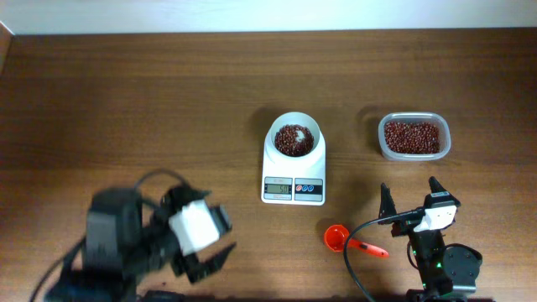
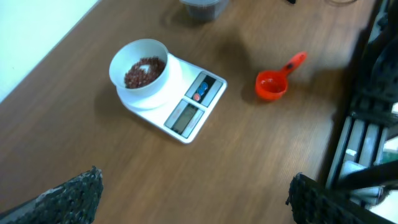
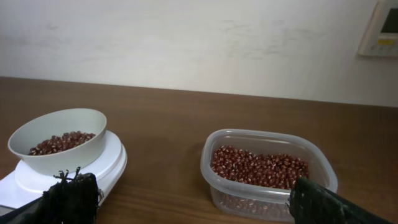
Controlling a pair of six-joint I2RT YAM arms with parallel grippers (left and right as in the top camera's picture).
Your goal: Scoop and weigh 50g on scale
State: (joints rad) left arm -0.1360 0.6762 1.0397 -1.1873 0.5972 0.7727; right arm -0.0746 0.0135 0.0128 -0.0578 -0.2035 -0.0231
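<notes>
The white scale (image 1: 293, 179) stands mid-table with a round white bowl (image 1: 294, 138) of red beans on top; it also shows in the left wrist view as scale (image 2: 186, 109) and in the right wrist view as scale (image 3: 37, 180). An orange scoop (image 1: 341, 239) lies empty on the table to the scale's front right, nothing touching it; the left wrist view shows the scoop (image 2: 273, 82) too. My left gripper (image 1: 205, 260) hovers open at the front left, nothing between its fingers. My right gripper (image 1: 413, 196) stands open at the front right, behind the scoop, empty.
A clear plastic tub of red beans (image 1: 413, 137) sits right of the scale, also seen as tub (image 3: 267, 171). A black cable (image 1: 361, 252) runs from the right arm past the scoop. A pale wall backs the table's far edge.
</notes>
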